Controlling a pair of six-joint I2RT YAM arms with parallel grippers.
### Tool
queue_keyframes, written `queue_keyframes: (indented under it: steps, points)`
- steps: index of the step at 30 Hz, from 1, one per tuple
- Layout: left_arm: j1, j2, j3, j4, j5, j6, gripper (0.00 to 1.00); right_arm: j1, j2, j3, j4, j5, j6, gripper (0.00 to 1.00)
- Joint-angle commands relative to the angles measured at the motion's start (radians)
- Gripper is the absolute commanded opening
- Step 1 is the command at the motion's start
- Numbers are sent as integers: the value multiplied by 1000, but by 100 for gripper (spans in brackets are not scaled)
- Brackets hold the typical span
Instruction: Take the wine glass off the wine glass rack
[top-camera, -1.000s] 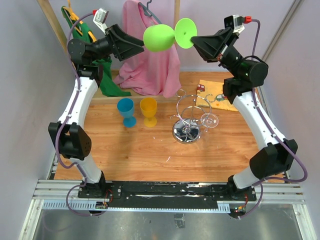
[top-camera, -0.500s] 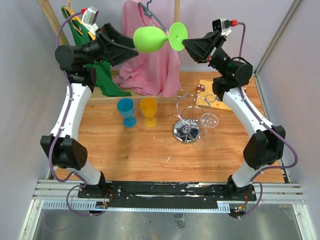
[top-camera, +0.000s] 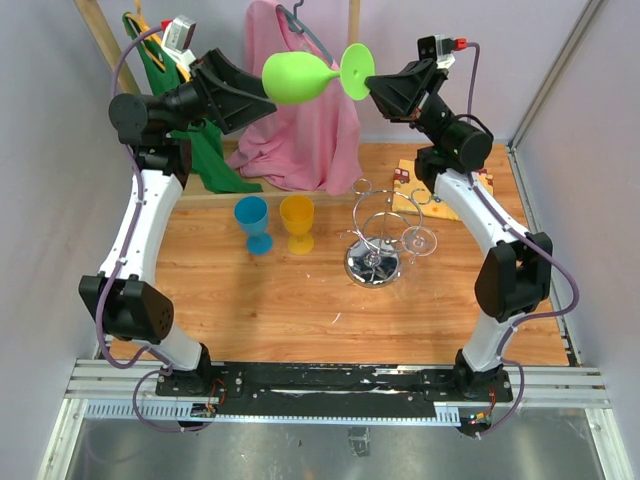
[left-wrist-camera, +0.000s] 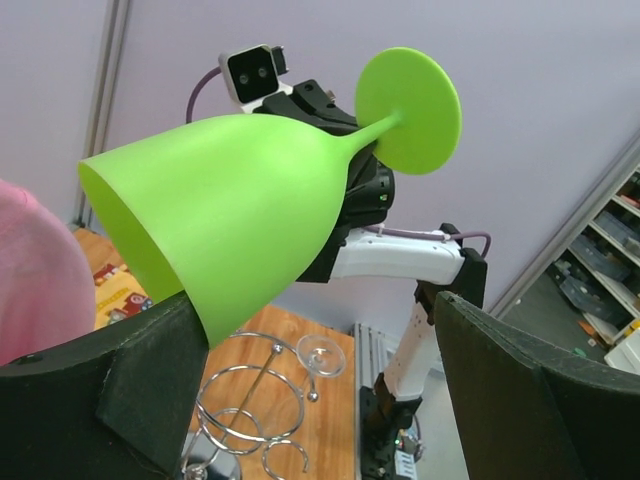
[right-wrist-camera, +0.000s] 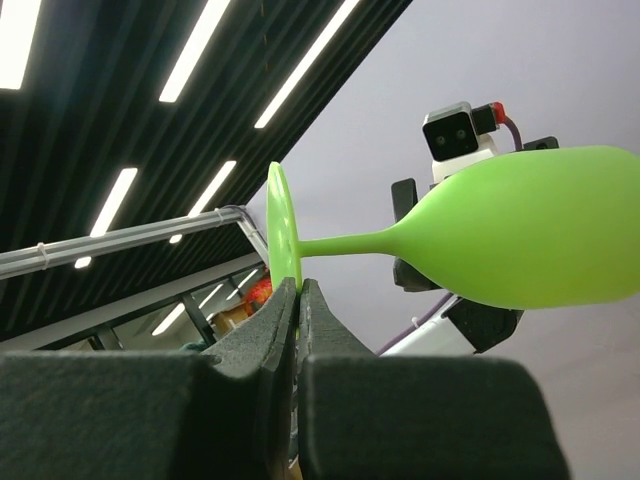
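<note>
A lime-green wine glass (top-camera: 300, 77) is held sideways high above the back of the table. My right gripper (top-camera: 372, 86) is shut on the rim of its round foot (right-wrist-camera: 283, 240), fingers pinched flat (right-wrist-camera: 298, 292). My left gripper (top-camera: 258, 92) is open with its jaws wide apart around the bowl (left-wrist-camera: 230, 210); the bowl's rim touches one finger (left-wrist-camera: 150, 370). The silver wire wine glass rack (top-camera: 372, 245) stands on the table below, also in the left wrist view (left-wrist-camera: 245, 420). A clear wine glass (top-camera: 419, 240) hangs from its right arm.
A blue cup (top-camera: 252, 222) and a yellow cup (top-camera: 297, 222) stand left of the rack. Pink cloth (top-camera: 300, 130) and green cloth (top-camera: 208, 150) hang at the back. A patterned cloth (top-camera: 430, 198) lies behind the rack on the right.
Both arms have carried the green glass to the left; over the last half second it shifted only slightly. The rack and clear glass have not moved.
</note>
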Motion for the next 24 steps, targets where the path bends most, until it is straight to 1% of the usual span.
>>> queue_keyframes:
  steps: [1,10,16,20,24]
  points:
    - [-5,-59,19,17,-21,-20,91,27,30,54,97,19,30,1]
    - [-5,-111,0,-2,-37,-20,79,27,95,124,101,9,60,1]
    - [-5,-155,-44,-21,-53,-18,70,29,143,163,116,7,84,1]
    - [-5,-173,-62,-26,-59,-15,59,36,173,202,116,-1,99,1]
    - [-4,-183,-70,-30,-67,-18,44,48,203,239,117,-12,119,1]
